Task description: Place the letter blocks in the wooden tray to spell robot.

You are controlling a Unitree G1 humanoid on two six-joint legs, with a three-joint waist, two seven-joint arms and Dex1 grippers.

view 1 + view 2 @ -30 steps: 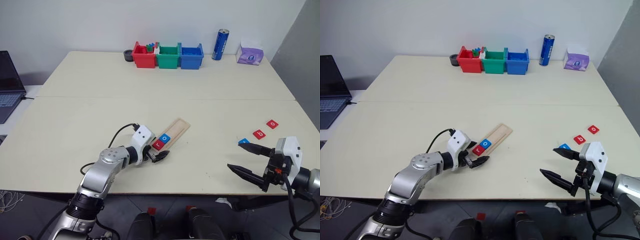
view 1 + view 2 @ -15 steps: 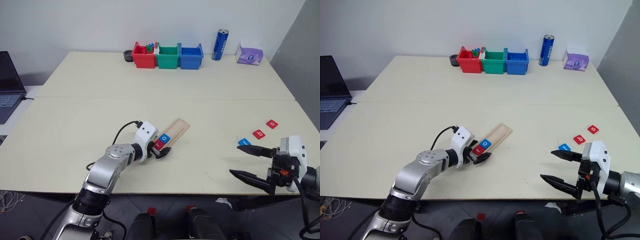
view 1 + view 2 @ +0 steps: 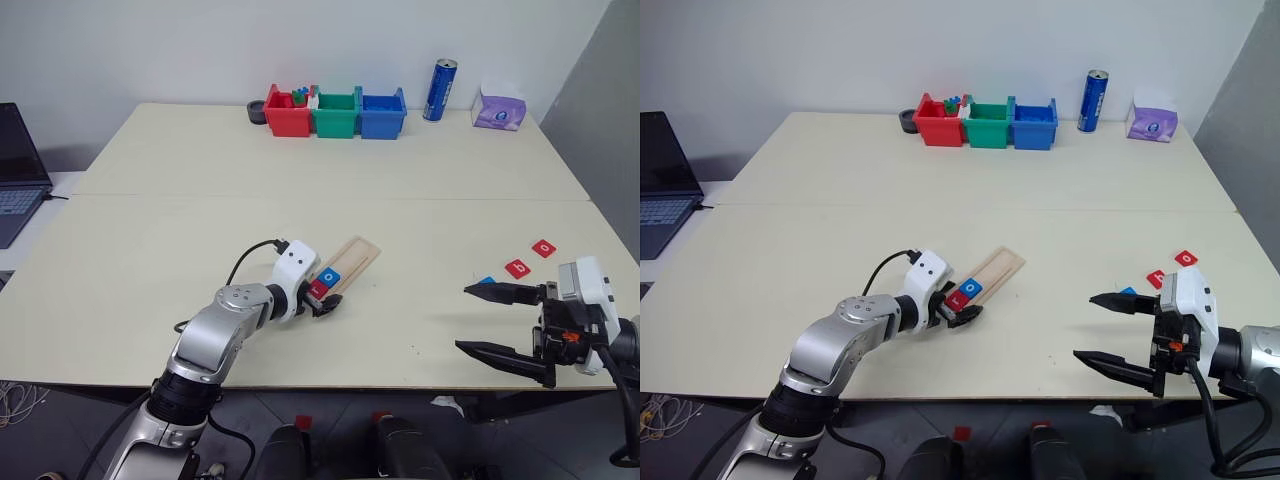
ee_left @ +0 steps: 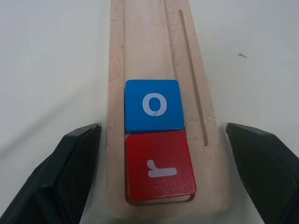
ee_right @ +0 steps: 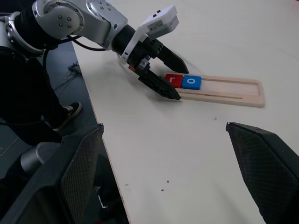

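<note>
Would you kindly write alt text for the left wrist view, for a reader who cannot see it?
A pale wooden tray lies on a cream table, holding a red block marked r at its near end with a blue block marked o touching it just beyond. The left gripper has its black jaws apart, one on each side of the tray's near end.

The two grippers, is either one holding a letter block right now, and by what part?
Neither. The left gripper straddles the wooden tray end, fingers apart; the right gripper hangs open.
</note>
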